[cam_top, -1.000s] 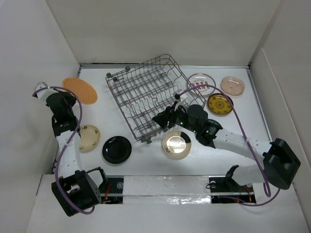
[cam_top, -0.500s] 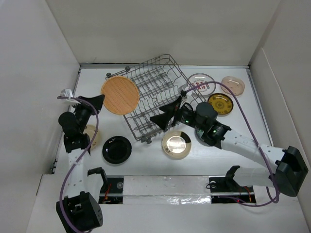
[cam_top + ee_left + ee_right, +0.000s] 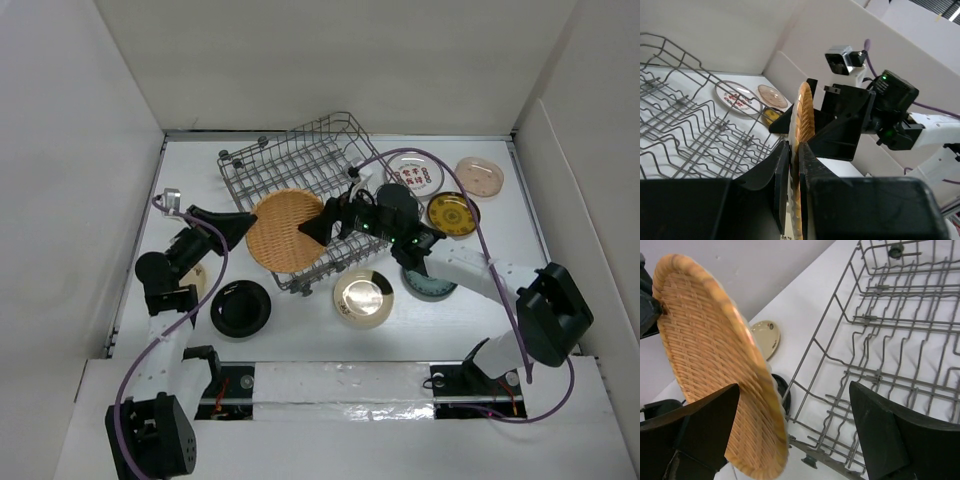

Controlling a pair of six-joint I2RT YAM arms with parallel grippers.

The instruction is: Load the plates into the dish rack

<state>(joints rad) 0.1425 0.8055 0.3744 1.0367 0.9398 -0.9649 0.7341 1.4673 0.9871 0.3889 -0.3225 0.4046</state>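
My left gripper is shut on the left rim of the orange-brown woven plate and holds it roughly flat over the near left corner of the dish rack. In the left wrist view the plate stands edge-on between the fingers of that gripper. My right gripper is open, its jaws standing either side of the plate's right rim without closing on it. The rack lies behind and holds no plates.
On the table are a black plate, a cream plate partly hidden by the left arm, a gold-cream plate, a teal plate under the right arm, a yellow plate, a white plate with red marks and a pink plate.
The left arm has carried the orange-brown plate from the far left to the rack's near corner. The right gripper has moved up to the plate's rim, uncovering the teal plate.
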